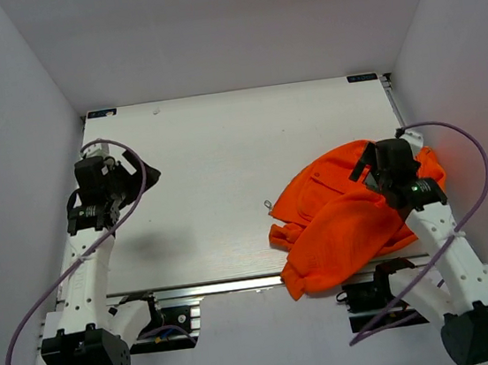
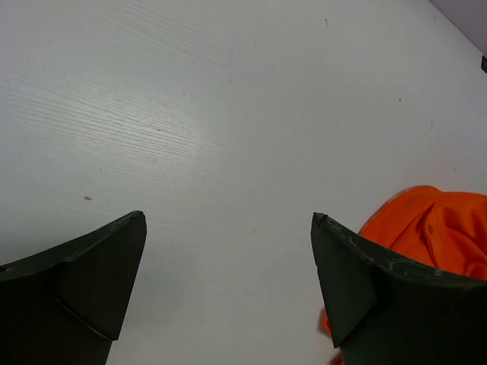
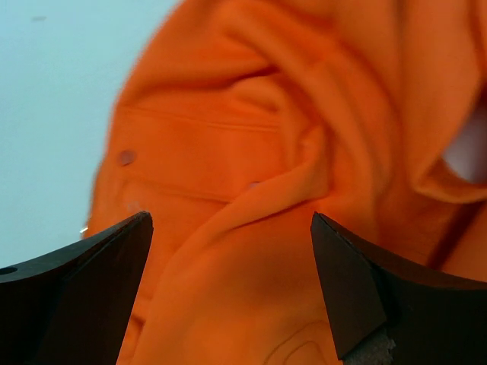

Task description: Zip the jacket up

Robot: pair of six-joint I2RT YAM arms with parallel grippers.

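Observation:
The orange jacket [image 1: 342, 219] lies crumpled in a heap on the right side of the white table [image 1: 222, 149], close to the front edge. My right gripper [image 1: 365, 163] hovers open just above the heap's upper part. In the right wrist view its jaws stand wide over folds of jacket [image 3: 251, 152], where a flap seam with a snap and a patch of pale lining [image 3: 468, 152] show; nothing is between the right gripper [image 3: 228, 220] fingers. My left gripper [image 1: 143, 175] is open at the table's left side, far from the jacket. The left gripper [image 2: 228, 220] faces bare table, with the jacket [image 2: 441, 228] at the right edge. I cannot pick out the zipper line.
A small grey loop [image 1: 267, 204] lies on the table just left of the jacket. White walls enclose the table on three sides. An aluminium rail [image 1: 239, 284] runs along the front edge between the two arm bases.

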